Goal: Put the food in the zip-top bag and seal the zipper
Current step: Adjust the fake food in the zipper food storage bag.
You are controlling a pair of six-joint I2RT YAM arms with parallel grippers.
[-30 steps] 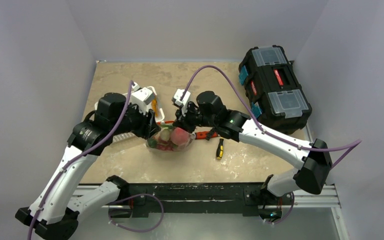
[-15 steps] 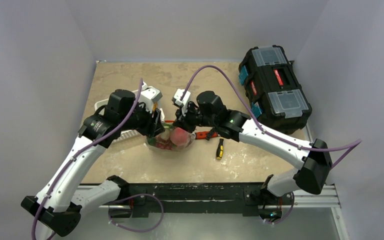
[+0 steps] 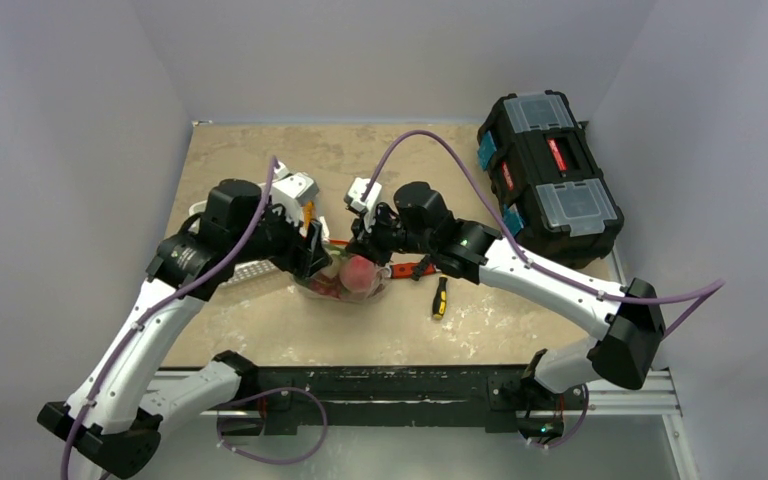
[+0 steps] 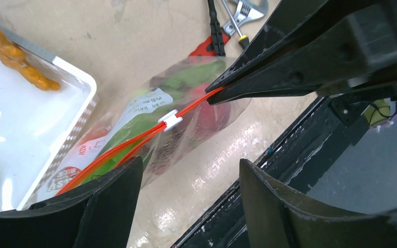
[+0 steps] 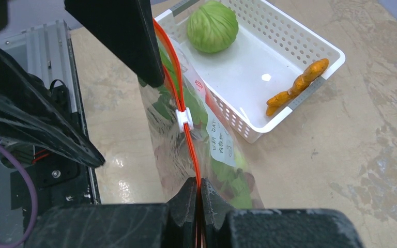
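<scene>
Clear plastic zip-top bag [image 3: 344, 288] of toy food, held by the right gripper only at the middle of the table [image 3: 410, 335].

Towards the table's left edge, a white slatted basket [image 5: 289, 33] holds a green cabbage [image 5: 213, 26] and a knobbly orange piece [image 5: 299, 82]. The left gripper [image 4: 190, 170] has its jaws spread apart astride the bag's left end. The red-orange zipper [image 4: 129, 145] runs taut; its tracks are parted left of the white slider [image 4: 170, 119] and joined right of it. The right gripper [image 5: 199, 186] is clamped on the zipper's right end. A pink peach [image 3: 361, 272] and leafy greens [image 5: 227, 168] show inside. Further right lie a red-handled wrench [image 3: 418, 268] and a screwdriver [image 3: 440, 297], with a black toolbox [image 3: 548, 178] at the right edge.
</scene>
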